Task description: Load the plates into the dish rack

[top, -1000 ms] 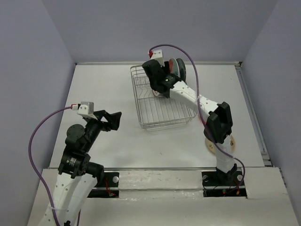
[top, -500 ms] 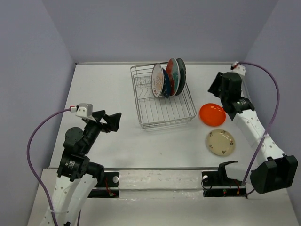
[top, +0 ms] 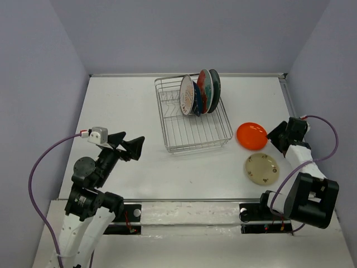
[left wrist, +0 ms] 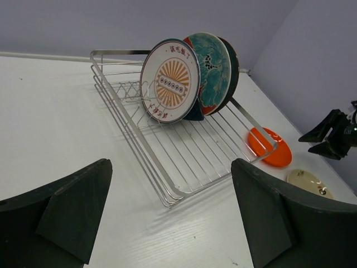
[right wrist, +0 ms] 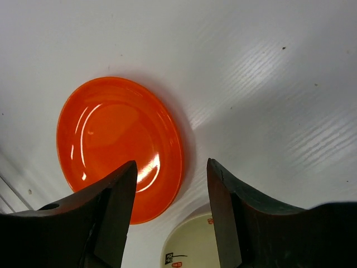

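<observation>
- Right gripper (right wrist: 170, 167): fingers spread wide, clamped on nothing, poised over the right-hand rim of the plain orange round plate (right wrist: 111, 139). Cannot tell whether touching the rim or just above it.
- Plain orange round plate: flat on the white table (top: 128, 106), just right of the rectangular silver wire dish rack (top: 195, 131), not yet loaded.
- Likely slip: glossy surface, shallow lip, little to bite on. Closing too high probably means skidding off the edge or flicking the plate up; closing too low, scraping fingertips on the table and pushing the plate away toward the rack wall.
- Small cream round plate (top: 262, 168): flat, near the orange one on the side toward the arm bases, also unloaded. Close enough to be knocked by a low sweep or dragged along under a tilted lift.
- Inside the rack, far right end: white round plate with an orange striped centre (left wrist: 170, 81) in front, dark blue plate (left wrist: 195, 114) mostly hidden behind it, then red-and-teal plate (left wrist: 215, 64) and dark teal plate (left wrist: 233, 61), all on edge and leaning together. Could topple as a group if bumped by an incoming plate; also possible to miss the prongs and drop flat on the base wires.
- Left gripper (left wrist: 170, 184): spread apart, empty, above the table well left of the rack. Minor hazard only, unless crowding the rack at the same time.
</observation>
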You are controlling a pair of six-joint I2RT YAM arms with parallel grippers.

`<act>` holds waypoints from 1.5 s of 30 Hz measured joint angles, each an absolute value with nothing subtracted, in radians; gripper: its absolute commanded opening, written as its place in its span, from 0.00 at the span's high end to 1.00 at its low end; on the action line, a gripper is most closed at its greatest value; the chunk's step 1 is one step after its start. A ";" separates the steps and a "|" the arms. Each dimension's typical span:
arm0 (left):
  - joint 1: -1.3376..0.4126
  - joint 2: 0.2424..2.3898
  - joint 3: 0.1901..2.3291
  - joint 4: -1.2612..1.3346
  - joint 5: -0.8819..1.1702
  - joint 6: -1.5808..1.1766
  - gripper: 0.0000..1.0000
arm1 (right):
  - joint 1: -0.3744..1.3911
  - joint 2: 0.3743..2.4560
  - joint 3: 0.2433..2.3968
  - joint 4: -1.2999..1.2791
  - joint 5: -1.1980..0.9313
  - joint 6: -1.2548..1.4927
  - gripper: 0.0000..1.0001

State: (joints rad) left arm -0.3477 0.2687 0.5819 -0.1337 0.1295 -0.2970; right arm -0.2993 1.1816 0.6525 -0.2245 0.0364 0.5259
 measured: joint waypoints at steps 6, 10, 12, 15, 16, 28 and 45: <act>-0.367 0.256 0.582 -0.134 0.127 -0.297 0.01 | -0.347 1.282 0.627 -0.162 -0.070 0.550 0.53; -0.374 0.255 0.582 -0.134 0.126 -0.297 0.01 | -0.372 1.383 0.626 -0.094 -0.148 0.572 0.59; -0.374 0.255 0.582 -0.134 0.125 -0.297 0.01 | -0.382 1.430 0.623 -0.051 -0.201 0.583 0.62; -0.376 0.255 0.582 -0.134 0.123 -0.297 0.01 | -0.393 1.491 0.621 0.021 -0.275 0.607 0.67; -0.376 0.255 0.582 -0.134 0.123 -0.297 0.01 | -0.394 1.502 0.621 0.036 -0.292 0.612 0.72; -0.378 0.276 0.582 -0.134 0.121 -0.297 0.01 | -0.406 1.426 0.579 0.123 -0.290 0.704 0.93; -0.350 0.338 0.582 -0.134 0.123 -0.297 0.01 | 0.416 1.127 1.289 -0.189 0.359 0.460 0.93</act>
State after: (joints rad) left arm -0.3500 0.3382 0.5819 -0.1345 0.1230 -0.2970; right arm 0.4164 1.1271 1.2892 -0.1890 0.3592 0.4599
